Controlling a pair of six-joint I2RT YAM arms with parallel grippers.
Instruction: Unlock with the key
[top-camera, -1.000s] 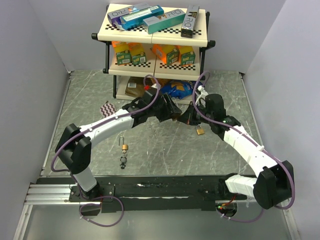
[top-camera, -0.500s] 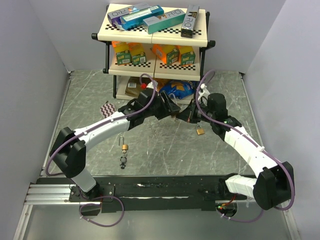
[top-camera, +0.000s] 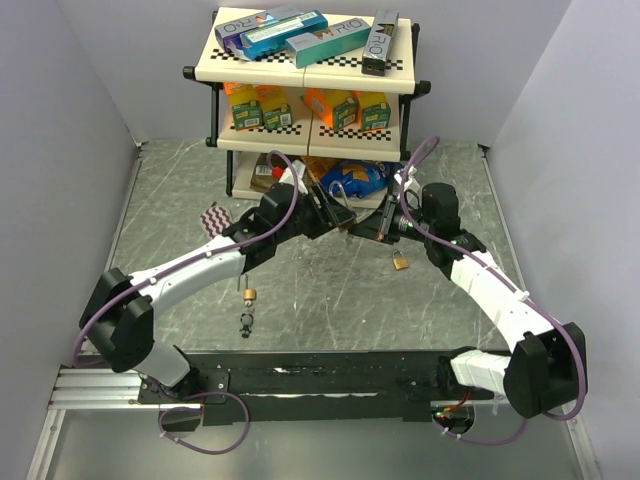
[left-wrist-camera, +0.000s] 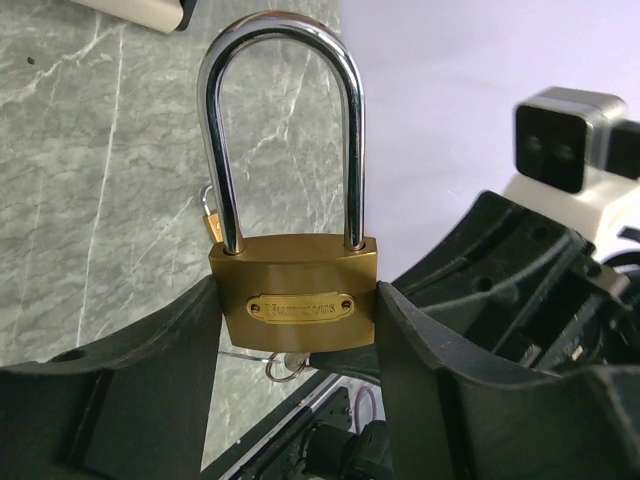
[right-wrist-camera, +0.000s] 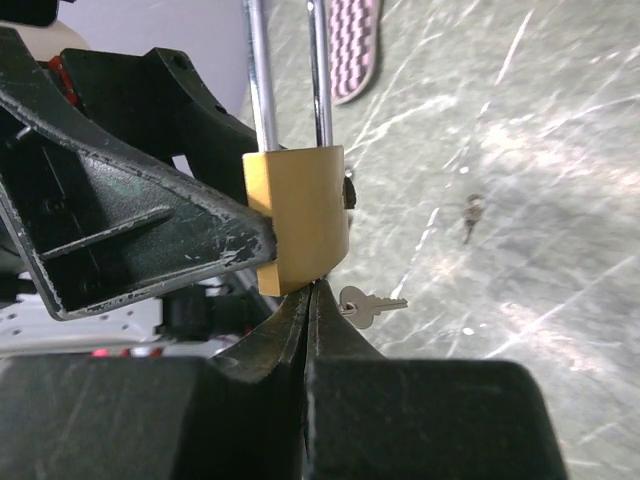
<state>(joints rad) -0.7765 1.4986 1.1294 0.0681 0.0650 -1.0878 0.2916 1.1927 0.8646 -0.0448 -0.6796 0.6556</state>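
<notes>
Midair, both arms meet, left jaws clamping the padlock.

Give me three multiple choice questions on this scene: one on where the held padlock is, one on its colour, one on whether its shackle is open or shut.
1. Where is the long-shackled padlock?
A) flat on the table
B) clamped in the left pincer
C) on the top shelf

2. What colour is its body?
A) black
B) red
C) brass

3. How does its shackle stand?
A) both legs seated in the body
B) swung open
C) pulled out entirely

Answers:
1 B: in the left wrist view, black fingers press on both its sides.
2 C: the body is golden yellow.
3 A: both steel legs enter the top of the body.
</notes>
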